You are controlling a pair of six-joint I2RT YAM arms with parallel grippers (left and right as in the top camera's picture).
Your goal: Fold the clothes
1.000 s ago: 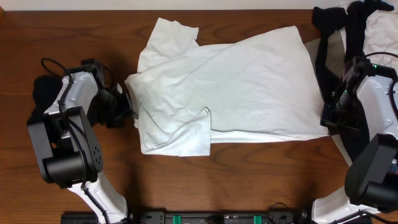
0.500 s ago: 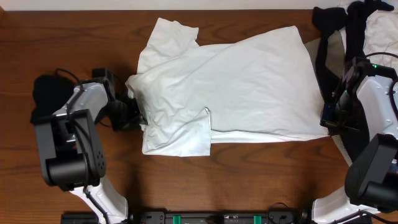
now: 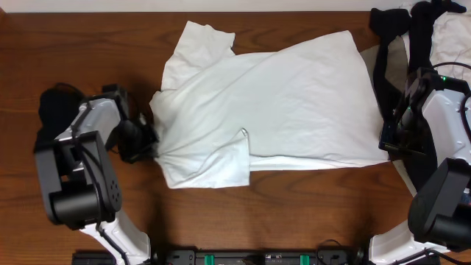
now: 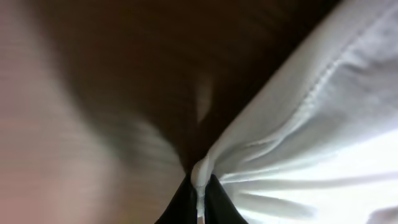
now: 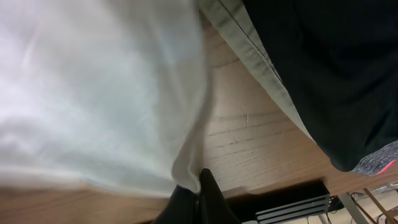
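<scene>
A large white T-shirt [image 3: 280, 103] lies spread across the middle of the wooden table, one sleeve folded over near its front left. My left gripper [image 3: 151, 140] is shut on the shirt's left edge; in the left wrist view its black fingers [image 4: 186, 202] pinch a bunched white fold [image 4: 323, 124]. My right gripper [image 3: 388, 143] is shut on the shirt's right edge. In the right wrist view the gripper [image 5: 198, 196] holds the white hem [image 5: 93, 93] well above the wood.
More clothes are piled at the back right corner: black pieces [image 3: 397, 29], a beige piece [image 3: 397, 55] and a white one [image 3: 452, 29], close to the right arm. Black cloth [image 5: 323, 62] lies at the right of the right wrist view. A black lump [image 3: 55, 110] sits beside the left arm.
The left gripper went in to the shirt's left edge and shut on it, then drew back left, pulling that edge taut. The right gripper has stayed put, still shut.
</scene>
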